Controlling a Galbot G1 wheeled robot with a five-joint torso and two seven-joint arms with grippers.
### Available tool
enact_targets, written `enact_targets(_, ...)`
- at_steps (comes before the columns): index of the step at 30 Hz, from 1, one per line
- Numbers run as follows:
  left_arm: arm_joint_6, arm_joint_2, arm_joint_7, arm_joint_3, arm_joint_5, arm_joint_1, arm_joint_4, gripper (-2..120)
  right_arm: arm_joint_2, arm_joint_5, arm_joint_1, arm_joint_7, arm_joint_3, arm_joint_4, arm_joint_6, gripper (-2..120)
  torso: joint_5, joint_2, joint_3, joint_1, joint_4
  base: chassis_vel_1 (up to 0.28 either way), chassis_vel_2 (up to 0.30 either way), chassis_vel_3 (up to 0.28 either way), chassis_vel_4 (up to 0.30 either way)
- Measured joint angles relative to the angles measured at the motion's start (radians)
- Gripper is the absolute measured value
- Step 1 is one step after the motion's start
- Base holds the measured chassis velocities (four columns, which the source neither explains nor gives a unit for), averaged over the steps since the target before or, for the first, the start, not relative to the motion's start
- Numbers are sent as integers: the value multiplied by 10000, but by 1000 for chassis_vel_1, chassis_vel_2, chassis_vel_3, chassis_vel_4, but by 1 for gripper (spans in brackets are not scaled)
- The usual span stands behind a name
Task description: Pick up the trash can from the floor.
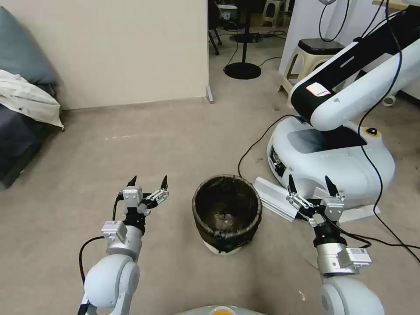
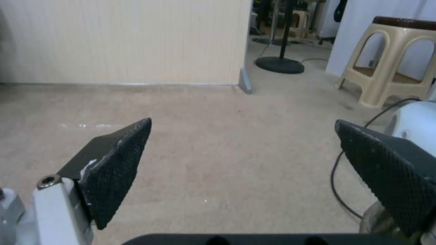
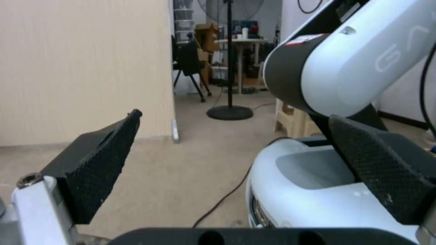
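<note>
Two grippers waited wide open and empty, the left gripper (image 1: 148, 180) and right gripper (image 1: 309, 183), one on each side of the trash can (image 1: 227, 213) on the floor (image 1: 175, 140). Squeezing both sides evenly (not the loose bag) would probably lift it best.

Beige floor (image 1: 175, 140) under trash can (image 1: 227, 212) (upright), cable (image 1: 258, 142), stool (image 1: 313, 59).
</note>
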Motion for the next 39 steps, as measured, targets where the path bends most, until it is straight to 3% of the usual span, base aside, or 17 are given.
enact_targets(9, -39, 199, 193, 84, -284, -70, 43, 100, 56, 8, -82, -5, -56, -104, 119, 100, 1, -1, -2, -1, -2, -7, 5, 5, -7)
enact_targets(16, 737, 483, 162, 261, -988, -106, -488, 100, -22, 61, -89, 33, -5, -126, 148, 100, 0, 0, -2, -1, -1, 0, 0, 0, 0)
enact_targets(18, 1136, 589, 62, 320, -1379, -157, -637, 100, -58, 61, -69, 41, -5, -135, 127, 100, 0, 0, -2, -1, -1, 0, 0, 0, 0)
enact_targets(20, 2027, 788, -95, 394, -2277, -293, -898, 100, -112, 62, -13, 46, -18, -135, 36, 100, 0, -1, -2, -1, 1, 0, 0, 0, 0)
enact_targets(21, 2027, 788, -95, 394, -2277, -293, -898, 100, -112, 62, -13, 46, -18, -135, 36, 100, 0, -1, -2, -1, 1, 0, 0, 0, 0)
enact_targets(24, 3616, 1092, -101, 517, -3115, -544, -1060, 100, -146, 67, 41, 56, -18, -135, -52, 100, -1, 0, -1, -1, -1, 0, 0, 0, 0)
enact_targets(25, 3616, 1092, -101, 517, -3115, -544, -1060, 100, -146, 67, 41, 56, -18, -135, -52, 100, -1, 0, -1, -1, -1, 0, 0, 0, 0)
enact_targets(28, 4335, 1357, 369, 668, -3107, -656, -970, 100, -158, 75, 43, 77, -14, -135, -84, 100, 0, 0, -1, -1, -1, 0, 0, 0, 0)
enact_targets(32, 4746, 1641, 957, 919, -2951, -723, -748, 100, -166, 77, 45, 100, -6, -136, -107, 100, 1, 0, -1, -1, -1, 0, 0, 0, 0)
enact_targets(39, 4940, 2154, 1632, 1672, -2771, -871, 58, 100, -159, 82, 45, 117, -1, -61, -205, 100, 0, 0, -1, -1, -1, 0, 0, 0, 0)
